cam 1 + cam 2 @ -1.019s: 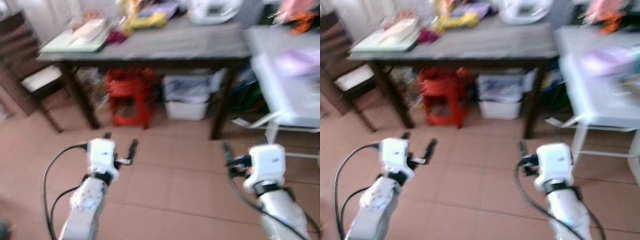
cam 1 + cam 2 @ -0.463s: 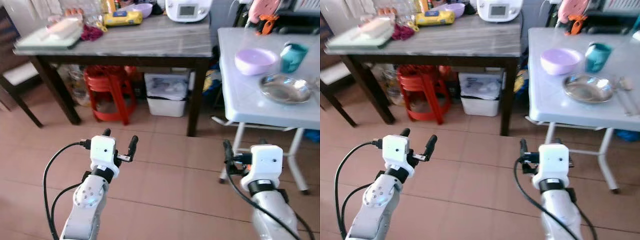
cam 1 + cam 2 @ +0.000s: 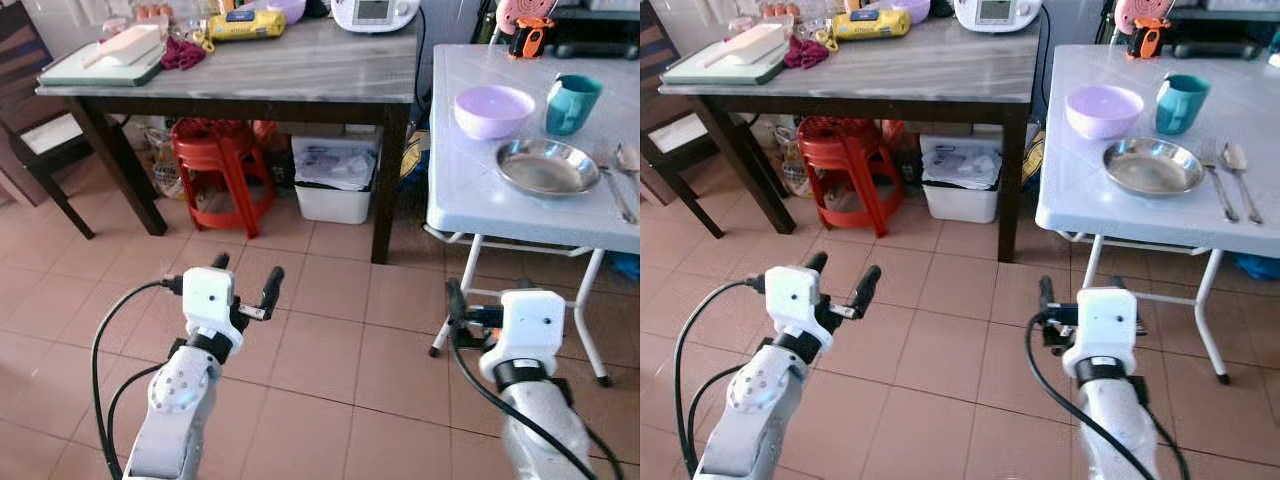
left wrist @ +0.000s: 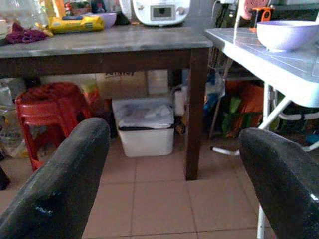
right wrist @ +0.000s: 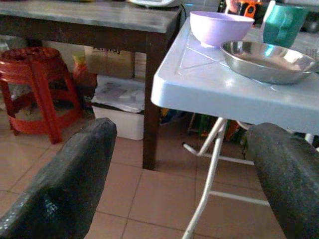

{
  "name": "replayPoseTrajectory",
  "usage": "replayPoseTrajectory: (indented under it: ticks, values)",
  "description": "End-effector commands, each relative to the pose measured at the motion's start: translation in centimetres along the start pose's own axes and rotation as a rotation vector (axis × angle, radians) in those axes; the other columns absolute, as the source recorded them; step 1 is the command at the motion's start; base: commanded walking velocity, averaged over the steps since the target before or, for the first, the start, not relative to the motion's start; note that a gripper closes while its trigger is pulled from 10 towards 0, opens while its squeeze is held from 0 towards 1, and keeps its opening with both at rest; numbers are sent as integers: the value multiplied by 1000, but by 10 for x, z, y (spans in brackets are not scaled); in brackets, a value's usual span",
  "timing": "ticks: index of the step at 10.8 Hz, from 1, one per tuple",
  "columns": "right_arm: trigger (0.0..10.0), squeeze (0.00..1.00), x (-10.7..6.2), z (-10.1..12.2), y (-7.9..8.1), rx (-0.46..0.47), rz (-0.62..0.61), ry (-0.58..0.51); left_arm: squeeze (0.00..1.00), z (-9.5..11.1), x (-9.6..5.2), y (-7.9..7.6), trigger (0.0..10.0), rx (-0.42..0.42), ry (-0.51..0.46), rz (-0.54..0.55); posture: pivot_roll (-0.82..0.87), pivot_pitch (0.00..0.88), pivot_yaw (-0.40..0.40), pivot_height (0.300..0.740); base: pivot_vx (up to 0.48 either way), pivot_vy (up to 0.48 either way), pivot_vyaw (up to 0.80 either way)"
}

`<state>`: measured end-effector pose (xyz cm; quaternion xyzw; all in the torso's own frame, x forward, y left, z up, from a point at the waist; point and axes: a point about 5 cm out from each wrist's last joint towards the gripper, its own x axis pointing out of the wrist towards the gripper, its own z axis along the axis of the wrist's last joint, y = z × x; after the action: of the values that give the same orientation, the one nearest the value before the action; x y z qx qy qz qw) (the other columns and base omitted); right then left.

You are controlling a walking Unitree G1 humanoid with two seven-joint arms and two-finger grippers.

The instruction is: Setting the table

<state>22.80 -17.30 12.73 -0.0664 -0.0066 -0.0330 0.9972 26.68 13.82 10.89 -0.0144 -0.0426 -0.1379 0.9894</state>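
Lilac bowl (image 3: 1104, 108), teal cup (image 3: 1181, 102)

White counter (image 3: 1140, 215) cut off at right edge, far legs hidden. Spoon (image 3: 1237, 160) and fork (image 3: 1215, 175) small, detail unclear. Chair (image 3: 35, 140) cut by left edge. Appliance (image 3: 375, 12) on dark counter (image 3: 300, 70) cropped at top. Right claw (image 3: 483, 305): one finger (image 3: 455, 300) seen, other hidden behind wrist block. Bin (image 3: 335, 180) partly shadowed under dark counter.
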Motion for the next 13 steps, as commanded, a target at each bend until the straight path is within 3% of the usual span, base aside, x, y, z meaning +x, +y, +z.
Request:
replayPoseTrajectory:
  ticks: [1,13]
  values:
    - [10000,0,1,3,3,1,10,-12,0,2,-1,3,10000,-2,-5,-7,-66,105,84,740,262,0,0]
    - [10000,0,5,3,4,6,11,-12,0,-2,-5,2,10000,9,21,-38,-62,105,82,740,319,0,0]
